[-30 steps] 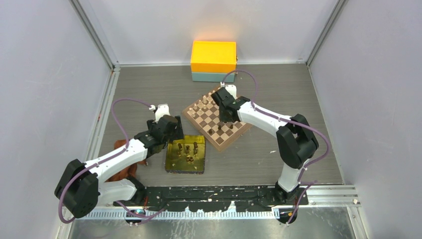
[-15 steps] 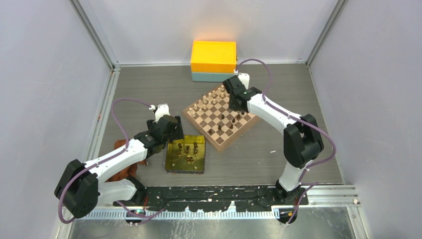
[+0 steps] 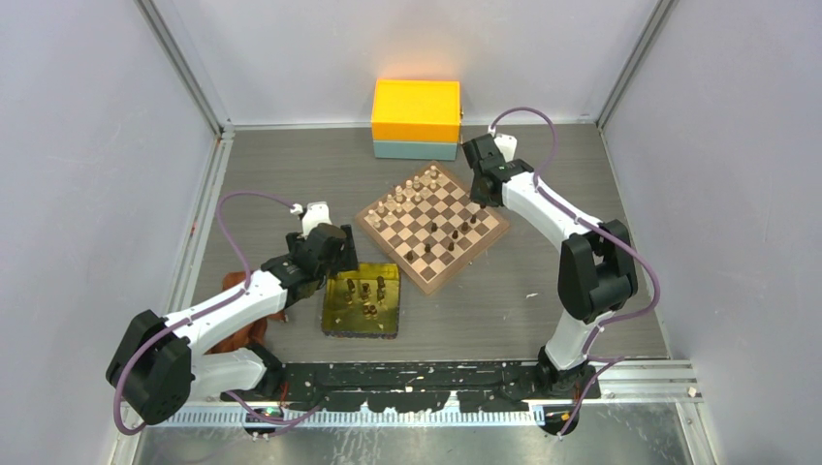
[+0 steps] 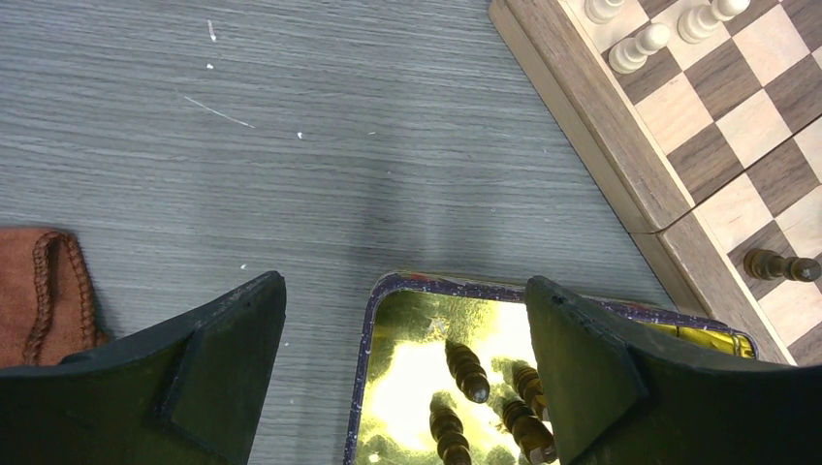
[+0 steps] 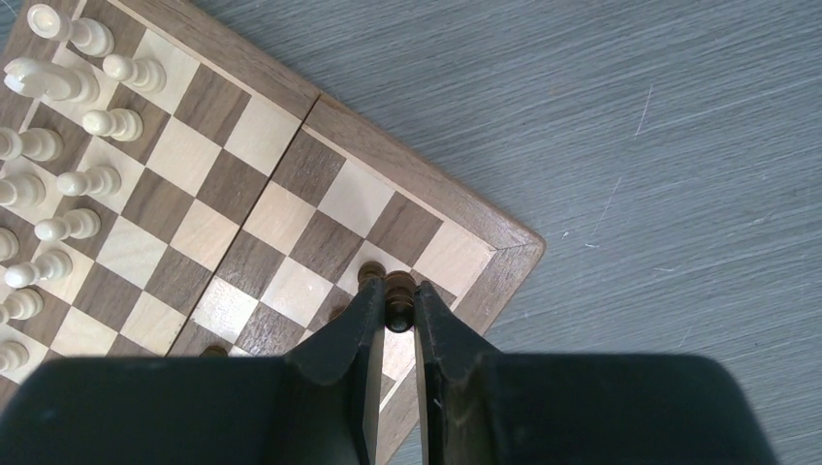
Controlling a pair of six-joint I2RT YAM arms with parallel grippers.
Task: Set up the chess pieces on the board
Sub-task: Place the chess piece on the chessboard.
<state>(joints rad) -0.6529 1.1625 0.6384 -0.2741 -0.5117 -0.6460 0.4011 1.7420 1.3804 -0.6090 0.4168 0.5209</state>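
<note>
The checkered board (image 3: 432,225) lies tilted at mid-table. My right gripper (image 5: 395,308) is shut on a dark-brown chess piece (image 5: 398,296), held over the board's right corner (image 5: 485,254); in the top view it (image 3: 480,199) hangs at that corner. Another dark piece (image 5: 369,274) stands just beside the held one. Dark pieces (image 3: 451,235) dot the board's near-right side. My left gripper (image 4: 402,373) is open above the gold tray's corner (image 4: 373,320); several dark pieces (image 4: 467,371) lie in it. In the top view, my left gripper (image 3: 334,254) hovers at the tray's far left edge.
Pale beige chessmen (image 3: 405,197) line the board's far-left side (image 5: 68,145). A yellow and teal box (image 3: 416,118) stands at the back. A brown pouch (image 4: 44,291) lies left of the tray. The gold tray (image 3: 334,315) sits near the board's front-left.
My right arm has swung from the board's middle out to its right corner, carrying the dark piece. The left arm has stayed still.
</note>
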